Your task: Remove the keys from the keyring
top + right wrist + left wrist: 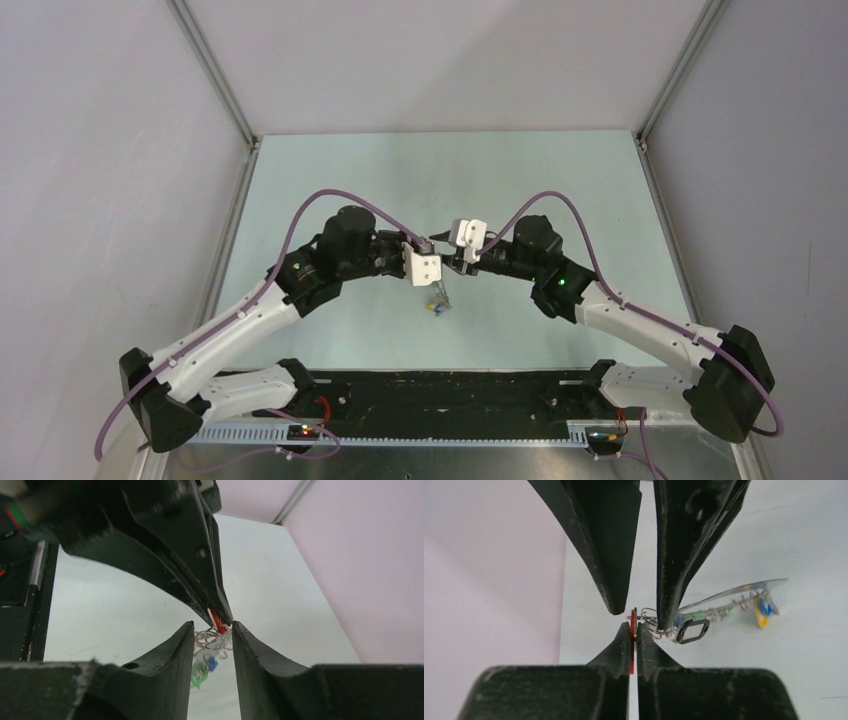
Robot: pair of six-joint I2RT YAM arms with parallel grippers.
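Your left hand [633, 630] is clenched on the red-headed key [631, 649], up over the desk [400, 180]. From it the keyring [734, 591] reaches away, with the other keys [762, 611] strung along it. Your right hand [212, 630] is released, its fingers astride the wire loops [210, 639]. You're likely freeing the red key. Next, pinch the ring and work the key off. Fingers hide the join.
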